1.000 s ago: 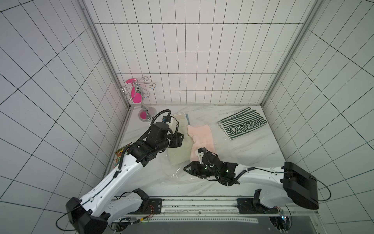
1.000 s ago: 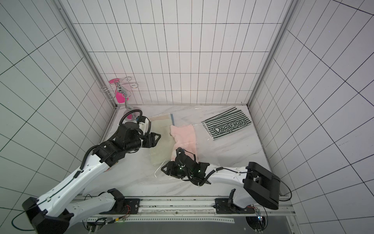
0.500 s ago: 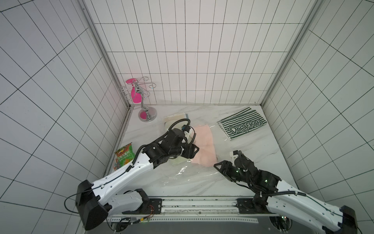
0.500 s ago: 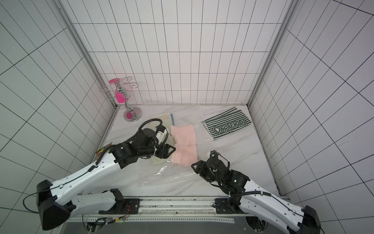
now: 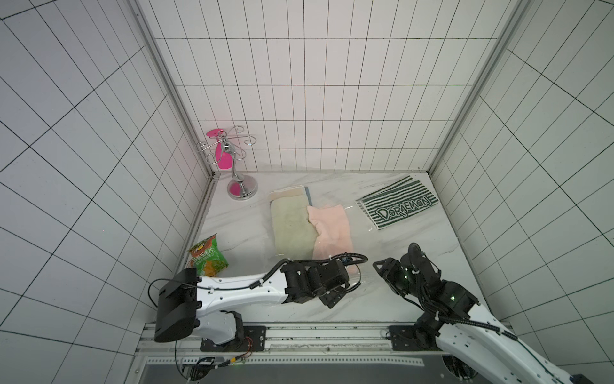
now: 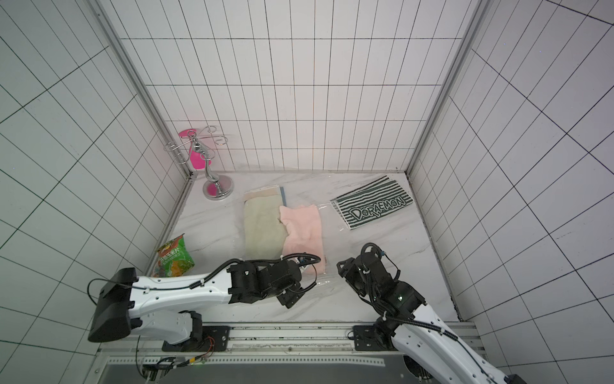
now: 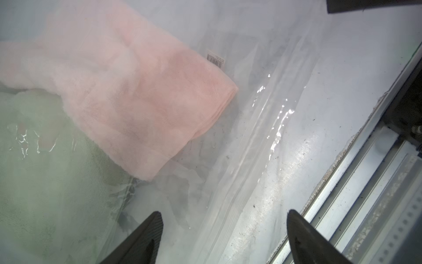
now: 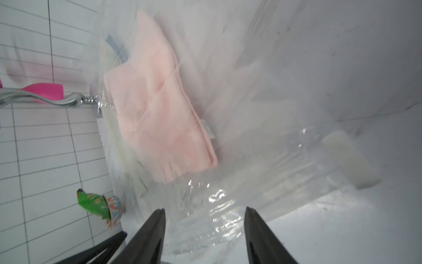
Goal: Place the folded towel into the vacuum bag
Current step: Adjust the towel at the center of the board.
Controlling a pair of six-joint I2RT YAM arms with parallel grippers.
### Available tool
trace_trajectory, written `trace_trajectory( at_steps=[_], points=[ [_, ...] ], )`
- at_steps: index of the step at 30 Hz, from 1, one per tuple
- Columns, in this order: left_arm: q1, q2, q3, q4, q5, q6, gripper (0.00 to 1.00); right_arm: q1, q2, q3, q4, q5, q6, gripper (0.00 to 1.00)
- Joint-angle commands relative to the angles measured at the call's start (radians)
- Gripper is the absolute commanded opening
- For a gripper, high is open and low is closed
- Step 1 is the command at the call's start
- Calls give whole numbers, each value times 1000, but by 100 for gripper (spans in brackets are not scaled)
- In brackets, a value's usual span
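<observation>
The vacuum bag [image 5: 360, 232] [image 6: 332, 232] lies flat on the marble table, clear and glossy. A folded pink towel [image 5: 332, 232] [image 6: 304, 232] lies inside it, beside a pale green towel [image 5: 292, 229]. In the left wrist view the pink towel [image 7: 141, 102] shows hazily through the plastic [image 7: 262, 137]. My left gripper [image 5: 342, 292] [image 7: 223, 213] hovers open over the bag's front zip edge, holding nothing. To the right of the bag's mouth, my right gripper [image 5: 382, 271] [image 8: 204, 208] is open and empty, facing the bag [image 8: 251, 182]. A white slider clip [image 8: 349, 160] sits on the zip edge.
A green-striped Doraemon towel [image 5: 397, 206] lies at the back right. A green and orange snack packet [image 5: 207, 256] sits by the left wall. A chrome stand [image 5: 237, 186] with a pink piece stands in the back left corner. The metal rail [image 5: 299, 329] runs along the front.
Both arms have drawn back from the towels toward the table's front. The left gripper came forward from the back left and opened wider. The right arm swung out to the right.
</observation>
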Motion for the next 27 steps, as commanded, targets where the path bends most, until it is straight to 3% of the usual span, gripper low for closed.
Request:
trace_trajectory(
  at_steps=[1, 5, 10, 15, 19, 24, 27],
  points=[
    [66, -2, 70, 56, 6, -3, 86, -178, 142, 128, -47, -94, -199, 59],
    [247, -6, 121, 81, 158, -31, 85, -427, 371, 282, -30, -132, -392, 61],
    [418, -6, 155, 143, 284, -31, 85, -613, 682, 450, 72, -81, -459, 67],
    [506, 35, 176, 158, 311, -39, 85, -619, 1027, 654, 95, -56, -415, 68],
    [564, 55, 187, 146, 370, -59, 84, -610, 1159, 700, 197, -81, -303, 68],
    [589, 59, 197, 154, 394, -66, 84, -603, 1325, 809, 193, -116, -208, 67],
    [602, 49, 199, 156, 393, -67, 84, -604, 1372, 805, 202, -103, -147, 61]
  ],
)
